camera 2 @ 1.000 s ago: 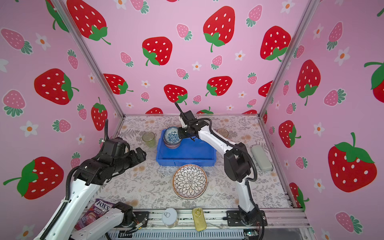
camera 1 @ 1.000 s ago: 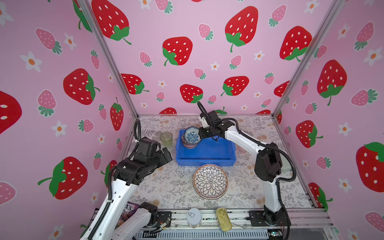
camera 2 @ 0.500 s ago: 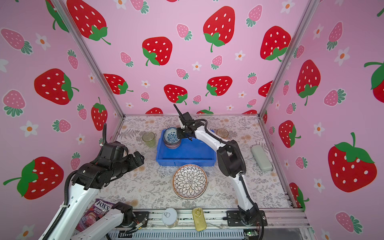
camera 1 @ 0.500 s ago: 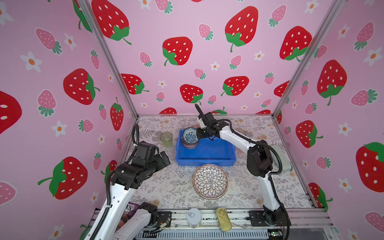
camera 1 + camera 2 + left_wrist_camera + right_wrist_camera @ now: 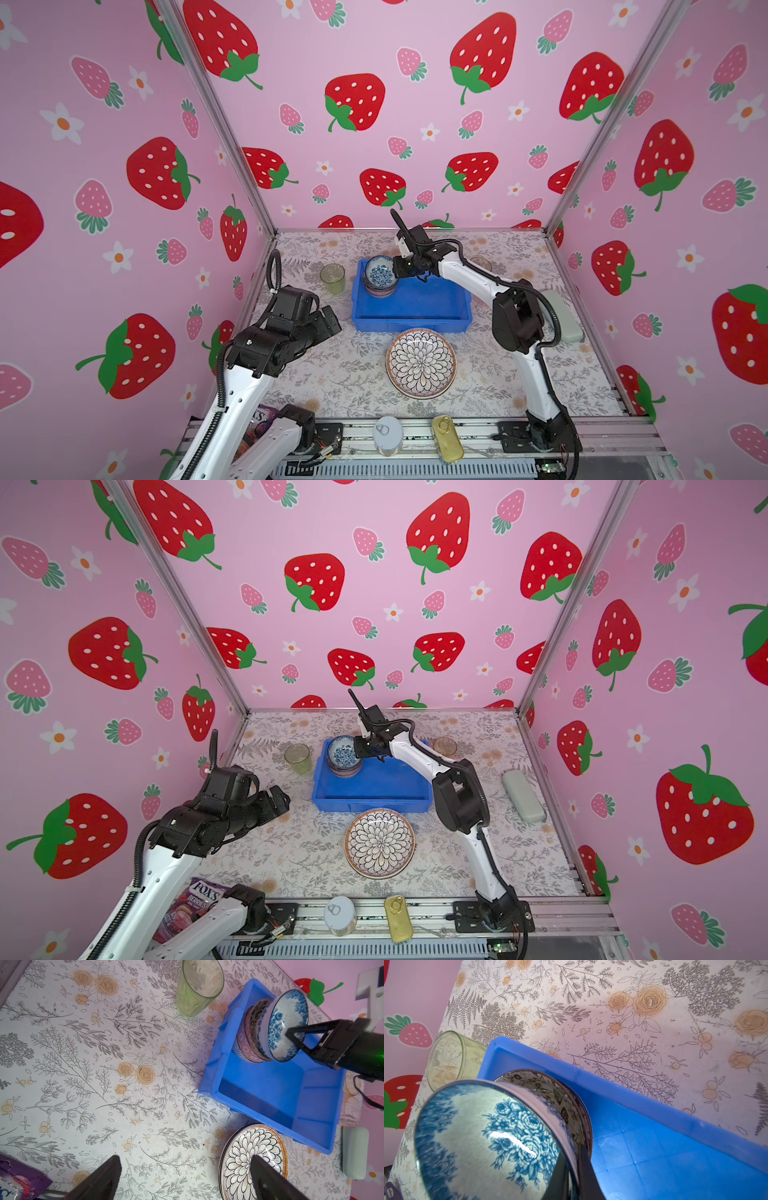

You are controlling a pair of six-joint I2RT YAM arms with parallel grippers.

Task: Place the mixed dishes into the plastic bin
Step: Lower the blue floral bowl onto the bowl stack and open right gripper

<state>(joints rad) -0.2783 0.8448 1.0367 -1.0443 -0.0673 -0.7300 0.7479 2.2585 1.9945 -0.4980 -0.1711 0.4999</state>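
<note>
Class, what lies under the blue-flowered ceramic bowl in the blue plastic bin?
Under the blue-flowered ceramic bowl sits a black-floral ceramic bowl, stacked in a pink-patterned bowl. The stack hides the blue plastic bin's floor beneath.

Plate point(image 5: 421, 362) before the bin point(image 5: 415, 307), tumbler point(image 5: 332, 279) left, bowls point(image 5: 380, 276) stacked inside

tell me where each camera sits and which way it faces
Both top views: high in front, looking down at the table; left gripper, right gripper and blue bin show.
Left wrist: above the table, facing the bin; its open fingers show.
Right wrist: by the right gripper, shut on the blue-floral bowl over the bin.
All share: bin, bowl, green tumbler.
</note>
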